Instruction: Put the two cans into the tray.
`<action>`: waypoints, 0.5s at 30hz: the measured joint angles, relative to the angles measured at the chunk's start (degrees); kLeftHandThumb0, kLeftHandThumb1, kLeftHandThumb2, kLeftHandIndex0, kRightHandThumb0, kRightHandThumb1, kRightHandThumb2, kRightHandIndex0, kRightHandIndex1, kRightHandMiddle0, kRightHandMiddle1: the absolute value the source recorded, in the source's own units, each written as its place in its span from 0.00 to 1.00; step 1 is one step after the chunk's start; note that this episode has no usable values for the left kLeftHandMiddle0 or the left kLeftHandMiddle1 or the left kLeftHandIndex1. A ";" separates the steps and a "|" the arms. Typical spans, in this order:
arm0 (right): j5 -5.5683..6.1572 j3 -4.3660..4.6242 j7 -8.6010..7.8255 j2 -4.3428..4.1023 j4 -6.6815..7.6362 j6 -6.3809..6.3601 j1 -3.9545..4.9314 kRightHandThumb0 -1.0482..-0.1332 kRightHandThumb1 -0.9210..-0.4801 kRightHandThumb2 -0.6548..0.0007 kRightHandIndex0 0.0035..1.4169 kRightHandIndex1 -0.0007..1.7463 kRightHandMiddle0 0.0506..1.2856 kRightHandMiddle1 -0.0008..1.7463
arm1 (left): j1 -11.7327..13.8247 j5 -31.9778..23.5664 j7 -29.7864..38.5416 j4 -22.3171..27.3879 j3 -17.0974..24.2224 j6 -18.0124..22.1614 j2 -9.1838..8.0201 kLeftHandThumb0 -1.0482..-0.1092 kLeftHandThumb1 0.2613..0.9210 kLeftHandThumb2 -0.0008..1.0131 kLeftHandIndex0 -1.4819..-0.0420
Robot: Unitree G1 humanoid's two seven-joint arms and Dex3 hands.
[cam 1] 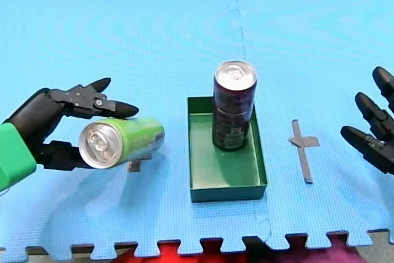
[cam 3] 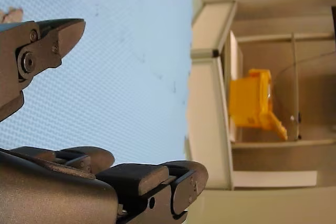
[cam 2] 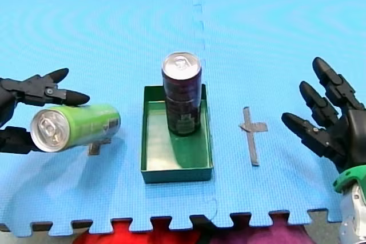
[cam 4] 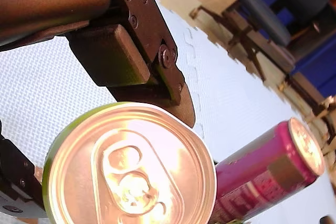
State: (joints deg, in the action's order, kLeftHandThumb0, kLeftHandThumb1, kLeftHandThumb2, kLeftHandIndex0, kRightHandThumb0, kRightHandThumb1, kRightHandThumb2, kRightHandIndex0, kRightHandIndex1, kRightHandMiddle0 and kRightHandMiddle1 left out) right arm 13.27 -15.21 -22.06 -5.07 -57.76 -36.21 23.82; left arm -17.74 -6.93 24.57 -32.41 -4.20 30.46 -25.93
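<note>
A green can (cam 1: 123, 141) lies on its side in my left hand (cam 1: 80, 130), left of the tray, its silver top facing me. The second wrist view shows that same silver top (cam 4: 128, 174) between the hand's dark fingers (cam 4: 131, 51). A dark purple can (cam 1: 233, 113) stands upright in the far part of the green tray (cam 1: 227, 186); it also appears in the second wrist view (cam 4: 262, 177). My right hand (cam 2: 326, 119) is over the mat right of the tray, holding nothing.
Blue foam mats (cam 1: 154, 41) cover the surface. A grey tape cross (cam 1: 303, 146) lies on the mat between the tray and my right hand. Another tape mark (cam 2: 97, 148) lies under the green can. The mat's toothed front edge (cam 1: 203, 244) runs close to me.
</note>
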 measured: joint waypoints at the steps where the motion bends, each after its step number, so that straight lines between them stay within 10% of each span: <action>1: 0.00 0.01 0.00 0.02 -0.03 0.00 0.00 0.31 0.37 1.00 0.30 0.00 0.29 0.00 | 0.34 -0.29 -0.18 1.40 0.35 -1.57 0.27 0.69 0.70 0.00 0.11; 15: -0.37 0.40 0.08 0.48 -0.22 0.00 0.00 0.28 0.36 1.00 0.30 0.00 0.30 0.00 | 3.05 -3.96 -0.82 17.55 3.93 -22.36 0.69 0.67 0.68 0.00 0.11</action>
State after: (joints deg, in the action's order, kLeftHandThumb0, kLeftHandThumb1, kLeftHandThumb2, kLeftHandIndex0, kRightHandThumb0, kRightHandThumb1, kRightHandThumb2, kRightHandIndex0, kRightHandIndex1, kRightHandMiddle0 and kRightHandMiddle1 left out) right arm 12.90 -14.81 -21.98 -4.59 -57.98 -36.21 23.82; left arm -14.69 -10.89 23.76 -14.86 -0.28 8.10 -25.23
